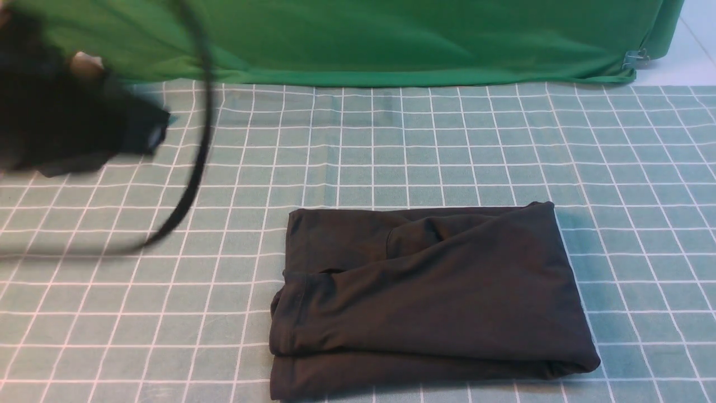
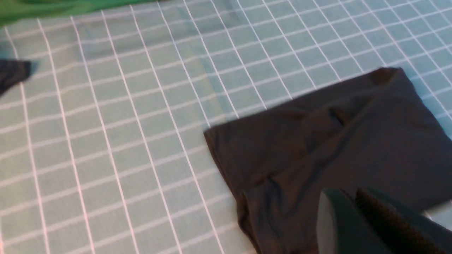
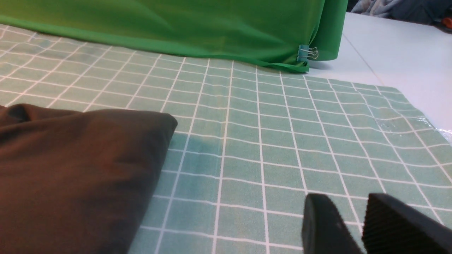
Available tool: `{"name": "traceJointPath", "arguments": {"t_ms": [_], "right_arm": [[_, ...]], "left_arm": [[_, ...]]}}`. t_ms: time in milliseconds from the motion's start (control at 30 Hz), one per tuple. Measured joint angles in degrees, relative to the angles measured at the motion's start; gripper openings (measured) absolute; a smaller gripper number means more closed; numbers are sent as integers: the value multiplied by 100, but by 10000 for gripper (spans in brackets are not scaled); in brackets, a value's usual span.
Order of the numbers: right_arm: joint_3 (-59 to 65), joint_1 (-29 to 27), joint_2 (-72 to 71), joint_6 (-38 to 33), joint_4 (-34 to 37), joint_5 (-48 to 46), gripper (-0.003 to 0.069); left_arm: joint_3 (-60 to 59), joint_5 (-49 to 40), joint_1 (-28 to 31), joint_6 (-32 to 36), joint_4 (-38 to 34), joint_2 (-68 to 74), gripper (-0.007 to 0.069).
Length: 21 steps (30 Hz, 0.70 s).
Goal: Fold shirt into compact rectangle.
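Observation:
The black shirt (image 1: 425, 296) lies folded into a thick rectangle on the checked cloth, near the front edge at the middle. Its print and neck label are hidden. In the left wrist view the shirt (image 2: 353, 141) shows a sleeve fold across its top. My left gripper (image 2: 353, 199) is high over the cloth to the left of the shirt, jaws shut with nothing between them. The left arm (image 1: 67, 117) is a dark blur at the far left in the front view. My right gripper (image 3: 348, 208) is partly open and empty, low over bare cloth beside the shirt's edge (image 3: 77, 169).
A black cable (image 1: 196, 145) loops down from the left arm over the table. A green backdrop (image 1: 358, 39) hangs along the far edge, held by a clip (image 1: 635, 57). A small dark cloth piece (image 2: 12, 72) shows at the edge of the left wrist view.

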<state>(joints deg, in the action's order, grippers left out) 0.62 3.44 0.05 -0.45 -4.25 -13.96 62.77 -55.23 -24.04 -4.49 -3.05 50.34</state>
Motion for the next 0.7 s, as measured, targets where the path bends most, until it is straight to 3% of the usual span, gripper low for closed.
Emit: {"name": "traceJointPath", "arguments": {"t_ms": [133,300,367,467,700], "right_arm": [[0,0,0,0,0,0,190],[0,0,0,0,0,0,205],[0,0,0,0,0,0,208],[0,0,0,0,0,0,223],[0,0,0,0,0,0,235]], "left_arm": [[-1010,371,0,0,-302,-892,34],[-2980,2924,0,0,-964,-2424,34],[-3326,3541,0,0,-973,-2685,34],[-4146,4801,0,91,-642,-3236,35],[-4935,5308,0,398,685,-3423,35]]}}
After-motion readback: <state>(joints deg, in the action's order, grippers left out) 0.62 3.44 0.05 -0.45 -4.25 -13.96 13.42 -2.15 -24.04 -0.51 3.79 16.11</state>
